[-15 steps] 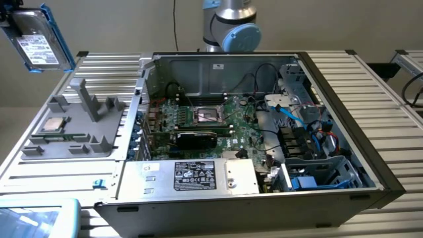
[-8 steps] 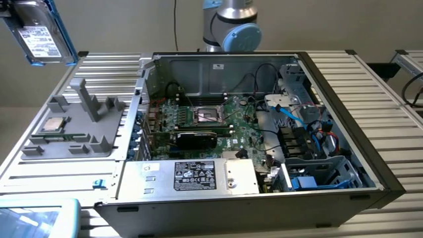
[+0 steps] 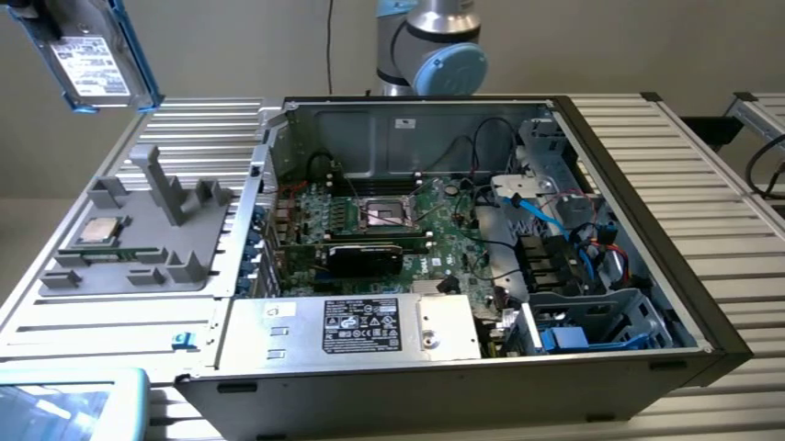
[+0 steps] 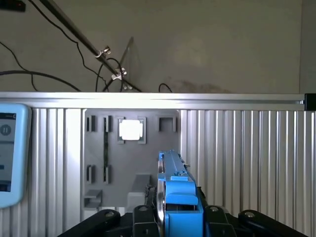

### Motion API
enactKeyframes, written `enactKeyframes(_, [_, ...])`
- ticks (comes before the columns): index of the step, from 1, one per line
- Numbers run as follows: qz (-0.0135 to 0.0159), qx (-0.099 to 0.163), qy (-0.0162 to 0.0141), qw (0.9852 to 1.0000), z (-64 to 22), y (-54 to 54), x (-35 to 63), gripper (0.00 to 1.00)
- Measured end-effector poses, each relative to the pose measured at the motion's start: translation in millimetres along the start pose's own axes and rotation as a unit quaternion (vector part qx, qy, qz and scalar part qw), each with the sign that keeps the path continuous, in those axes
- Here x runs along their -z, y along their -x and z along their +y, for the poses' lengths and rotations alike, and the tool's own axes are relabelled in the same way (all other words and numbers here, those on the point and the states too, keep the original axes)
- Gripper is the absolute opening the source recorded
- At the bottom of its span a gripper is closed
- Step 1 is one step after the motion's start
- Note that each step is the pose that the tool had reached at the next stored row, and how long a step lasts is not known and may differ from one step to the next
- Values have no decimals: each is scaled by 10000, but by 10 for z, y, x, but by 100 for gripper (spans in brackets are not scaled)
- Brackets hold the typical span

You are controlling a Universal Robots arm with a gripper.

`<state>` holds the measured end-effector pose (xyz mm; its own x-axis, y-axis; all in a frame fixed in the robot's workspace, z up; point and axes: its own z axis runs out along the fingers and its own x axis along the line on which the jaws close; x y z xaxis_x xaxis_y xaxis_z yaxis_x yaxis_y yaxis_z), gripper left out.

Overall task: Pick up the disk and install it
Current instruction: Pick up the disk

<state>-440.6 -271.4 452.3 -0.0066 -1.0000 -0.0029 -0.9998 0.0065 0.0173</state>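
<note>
The gripper (image 4: 180,219) is closed partway and holds the disk (image 3: 96,62) by its blue frame. The disk hangs high in the air on the exterior view's left, above the grey tray (image 3: 135,262) on the desk (image 3: 699,165), well apart from the open computer (image 3: 405,119).

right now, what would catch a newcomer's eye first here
The disk in its blue frame hangs high at the exterior view's left, gripped by the claw above a grey tray. The open computer case sits in the middle, its board and cables bare.
</note>
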Motion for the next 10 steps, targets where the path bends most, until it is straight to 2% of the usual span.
enactKeyframes(10, [0, 0, -10, 10000, -226, -61, 99, 37])
